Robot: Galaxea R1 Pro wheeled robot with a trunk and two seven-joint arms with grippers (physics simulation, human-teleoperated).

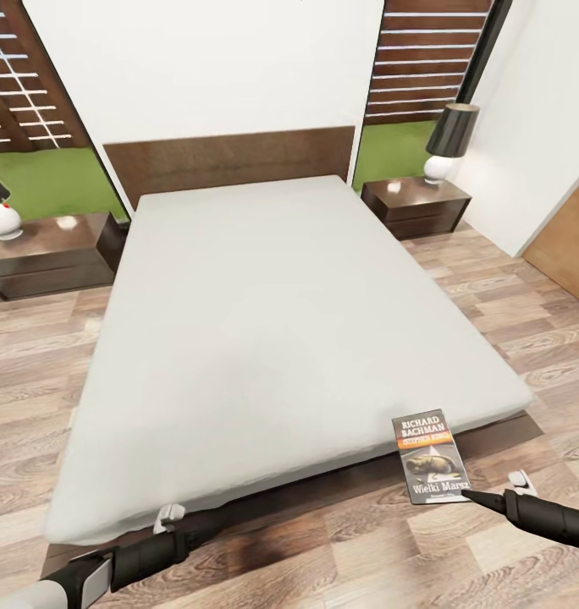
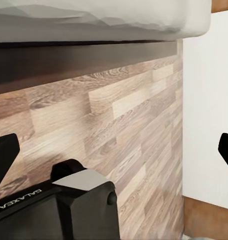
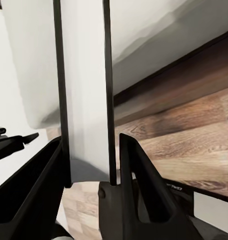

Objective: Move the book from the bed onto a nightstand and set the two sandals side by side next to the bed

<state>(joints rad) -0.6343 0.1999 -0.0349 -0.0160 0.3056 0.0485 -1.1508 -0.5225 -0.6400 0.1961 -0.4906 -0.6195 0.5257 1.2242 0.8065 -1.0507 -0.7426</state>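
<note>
Head view. Nearest us, the left gripper (image 1: 173,518) hangs low over the wood-plank floor (image 1: 510,338) just off the bed's foot edge, toward its left corner; we cannot tell its finger state from here. Our right gripper (image 1: 480,497) pinches the lower edge of the book (image 1: 429,455), whose cover faces up with "RICHARD BACHMAN" readable; the book overhangs the foot edge of the bed (image 1: 272,330) near its right corner. We list the pale mattress bare across its middle, a dark headboard (image 1: 230,161) at the far edge, one nightstand (image 1: 416,207) at the right of the headboard with a lamp (image 1: 446,139) on it, and a second nightstand (image 1: 52,254) at the left.

Left wrist view. We see the two fingertips (image 2: 5,155) spread wide apart with nothing between them, floor planks and the bed's underside beyond.

Right wrist view. We note both fingers (image 3: 139,175) closed on the book (image 3: 84,100), seen edge-on and upright between them, with mattress and floor behind.
</note>
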